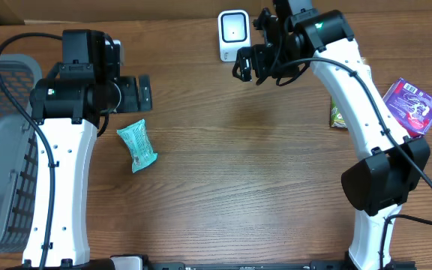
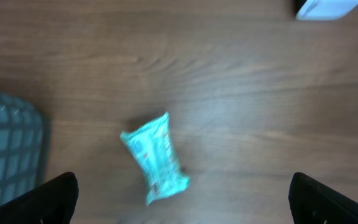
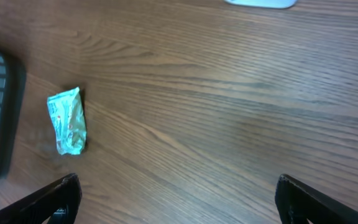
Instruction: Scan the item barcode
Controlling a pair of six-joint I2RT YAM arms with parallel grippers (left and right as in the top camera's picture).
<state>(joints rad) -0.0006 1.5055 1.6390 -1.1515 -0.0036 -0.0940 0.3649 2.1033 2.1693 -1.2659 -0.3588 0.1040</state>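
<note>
Both the left claw [image 1: 145, 92] and right claw [image 1: 247, 69] gape empty, with the teal packet [image 1: 136, 146] unlifted on the tabletop [image 1: 238, 172], seemingly unscanned.

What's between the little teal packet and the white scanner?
Nothing. Only bare wooden table lies between the teal packet and the white scanner, clearest in the overhead view.

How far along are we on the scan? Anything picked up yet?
Done: nothing visibly; the teal packet lies on the table, away from the scanner. In hand: nothing; the left gripper and the right gripper are both open and empty. Left: pick up an item, show its barcode to the scanner.
</note>
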